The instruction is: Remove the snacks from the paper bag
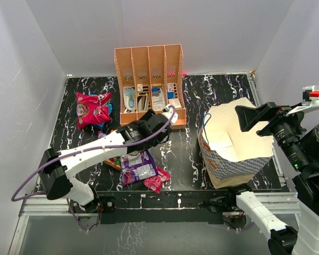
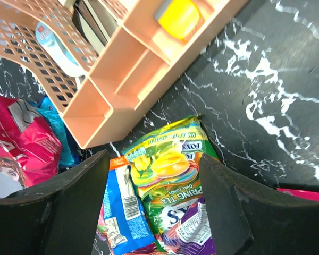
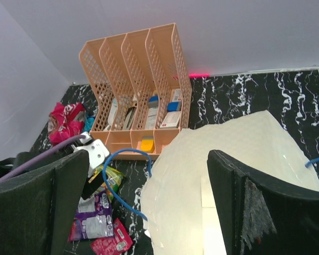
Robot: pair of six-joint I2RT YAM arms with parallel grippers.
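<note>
From above, the paper bag (image 1: 239,162) stands upright on the right of the table (image 1: 202,95), mouth up, with the right gripper (image 1: 251,117) hanging just over the opening. Several snacks lie well apart from it on the left: a pink packet (image 1: 92,109) beside the desk organizer (image 1: 149,69), and a purple packet (image 1: 138,166) and a red packet (image 1: 157,180) near the front edge. The left gripper (image 1: 160,134) is near the organizer's front.

From the left wrist, the left gripper (image 2: 154,159) is spread wide and empty above a green packet (image 2: 167,164) and a blue packet (image 2: 122,207) lying flat.

From the right wrist, the right gripper (image 3: 147,155) is also spread and empty, facing the bag's cream inside. No packet shows there, and I cannot tell whether any lies deeper. A blue cord handle (image 3: 122,175) loops by the near rim.

Reaching in has not begun yet. It is best to descend through the middle of the mouth, clear of the cord and the thin walls, which would likely buckle or tip. Pinch foil only, never the paper, then lift straight up
</note>
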